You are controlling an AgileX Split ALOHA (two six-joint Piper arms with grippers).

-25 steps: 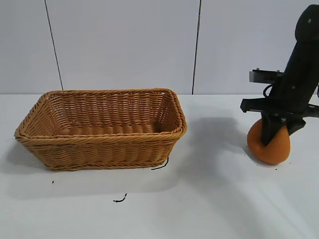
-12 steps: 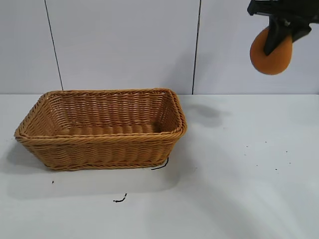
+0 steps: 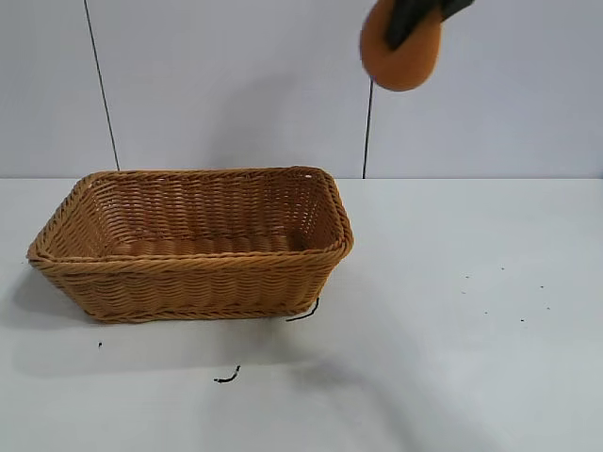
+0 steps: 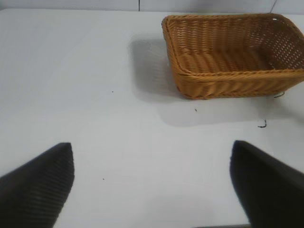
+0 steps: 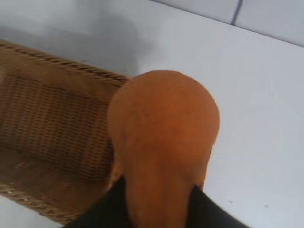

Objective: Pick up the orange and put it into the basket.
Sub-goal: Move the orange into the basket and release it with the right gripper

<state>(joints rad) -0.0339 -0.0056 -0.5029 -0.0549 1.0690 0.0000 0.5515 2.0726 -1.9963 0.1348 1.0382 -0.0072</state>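
My right gripper (image 3: 407, 21) is shut on the orange (image 3: 402, 56), a matte burnt-orange fruit, and holds it high in the air at the top of the exterior view, above and just right of the basket's right end. In the right wrist view the orange (image 5: 164, 137) fills the middle between my black fingers (image 5: 211, 211), with the basket's end (image 5: 52, 128) to the left of it. The tan woven wicker basket (image 3: 193, 268) stands on the white table at the left and holds nothing. My left gripper (image 4: 152, 183) is open and holds nothing over bare table, with the basket (image 4: 228, 78) farther off.
The white table (image 3: 452, 330) carries small black specks and two short dark wire scraps (image 3: 226, 377) in front of the basket. A white panelled wall (image 3: 236, 85) rises behind.
My right gripper has lifted the orange off the table at the right, raised it high, and carried it left toward the basket. The basket and left arm have not moved.
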